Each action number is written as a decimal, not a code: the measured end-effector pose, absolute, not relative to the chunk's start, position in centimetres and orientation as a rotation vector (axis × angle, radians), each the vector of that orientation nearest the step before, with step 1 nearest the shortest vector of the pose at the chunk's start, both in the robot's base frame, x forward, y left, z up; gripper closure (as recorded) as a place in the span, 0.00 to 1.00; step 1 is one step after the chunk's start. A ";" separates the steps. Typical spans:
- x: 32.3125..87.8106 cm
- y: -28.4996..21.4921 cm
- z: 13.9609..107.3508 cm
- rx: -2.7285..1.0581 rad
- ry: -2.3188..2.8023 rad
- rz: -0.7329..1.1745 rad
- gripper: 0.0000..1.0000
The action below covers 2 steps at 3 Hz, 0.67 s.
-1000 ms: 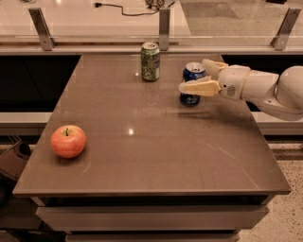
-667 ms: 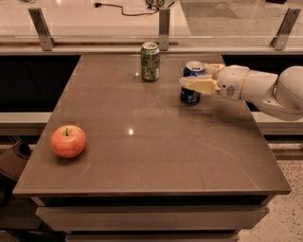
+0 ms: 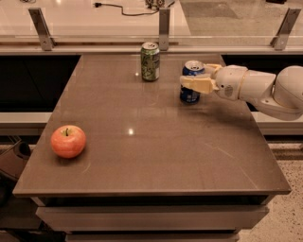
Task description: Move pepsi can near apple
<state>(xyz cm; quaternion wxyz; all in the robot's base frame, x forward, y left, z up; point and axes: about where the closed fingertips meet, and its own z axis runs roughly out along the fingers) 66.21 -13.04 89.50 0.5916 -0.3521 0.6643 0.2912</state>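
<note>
Tabletop scene viewed from above and in front, with one white arm (image 3: pixel 265 90) reaching in from the right edge. At the end of the arm, the gripper (image 3: pixel 195 74) sits over the far right part of the brown table (image 3: pixel 156 160), level with the upper half of the pepsi can (image 3: pixel 189 96). Its two pale fingers are clamped on the pepsi can: the near finger (image 3: pixel 196 84) lies across the front of the can, just below the silver top, and the far finger runs behind the can's right shoulder. The pepsi can stands upright, its base appears to rest on the table surface, and its blue lower body shows beneath the near finger. Just left of it, and a little farther back, a green can (image 3: pixel 150 61) stands upright near the table's far edge; the two cans are close but apart. The apple (image 3: pixel 68 141), red-orange with a short dark stem pointing up, rests near the front left corner of the table, well apart from both cans and from the gripper. Between the apple and the cans lies bare surface with a few small light reflections. Behind the table runs a pale ledge (image 3: pixel 94 45) carrying slanted metal posts (image 3: pixel 164 28), and a dark cable (image 3: pixel 123 9) trails across the light surface beyond it.
</note>
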 end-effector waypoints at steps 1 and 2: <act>66.2 -12.8 89.5 -0.822 1.544 0.681 1.00; 66.3 -12.4 89.7 -0.825 1.544 0.702 1.00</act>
